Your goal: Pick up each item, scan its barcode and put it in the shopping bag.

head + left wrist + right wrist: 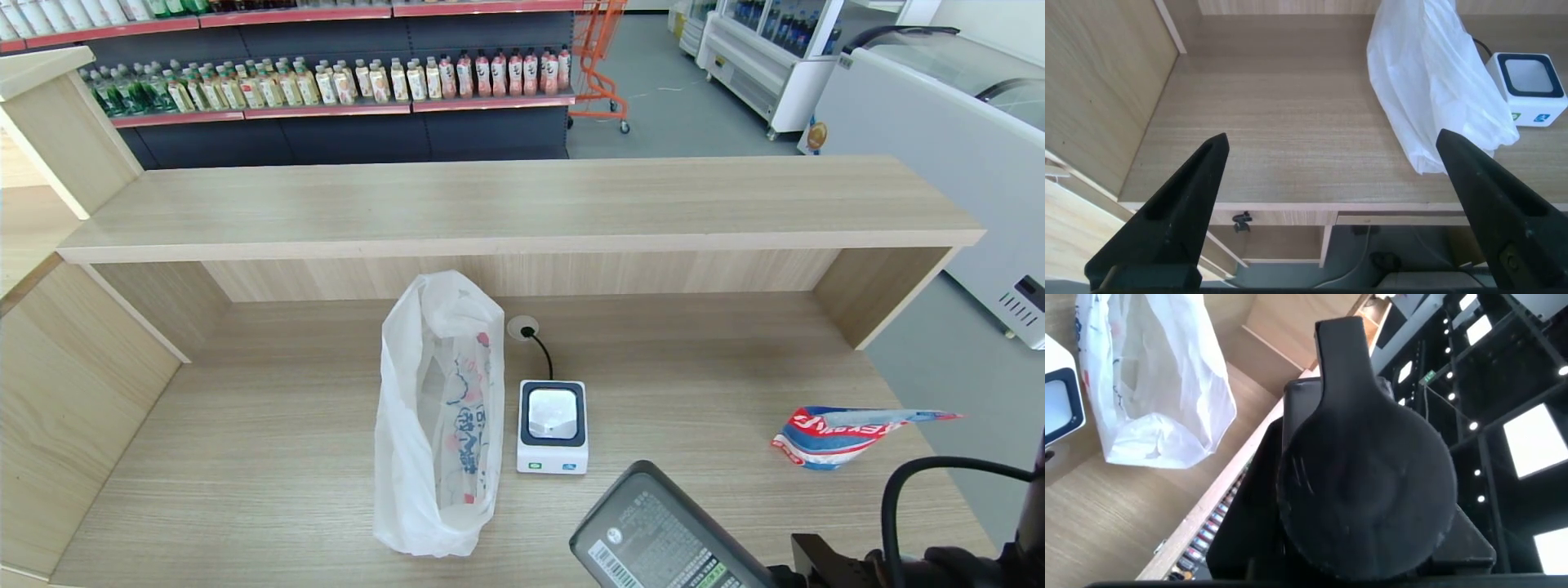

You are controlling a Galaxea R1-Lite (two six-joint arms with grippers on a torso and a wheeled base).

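Down by the near edge of the light wooden counter (pixel 269 457), my right gripper (pixel 796 562) was clenched on the dark grey flat box (pixel 661 535); I held the box up in the air, near the white scanner with a dark glass top (pixel 553 425) but not over it; the white barcode label (pixel 608 559) on the box faced up, and the scanner's glass faced up too, so I judged the box would have to be tipped over for the glass to read it; the thin white plastic shopping bag (pixel 441 416) stood just beside the scanner on its left with its mouth open at the top, which I thought made for a short trip from scan to drop; my left gripper (pixel 1331 204) hung high by the counter's near left side with its jaws spread wide and nothing between them, out of the bag's way; a red, white and blue snack packet (pixel 841 434) lay well apart on the right, waiting its turn.
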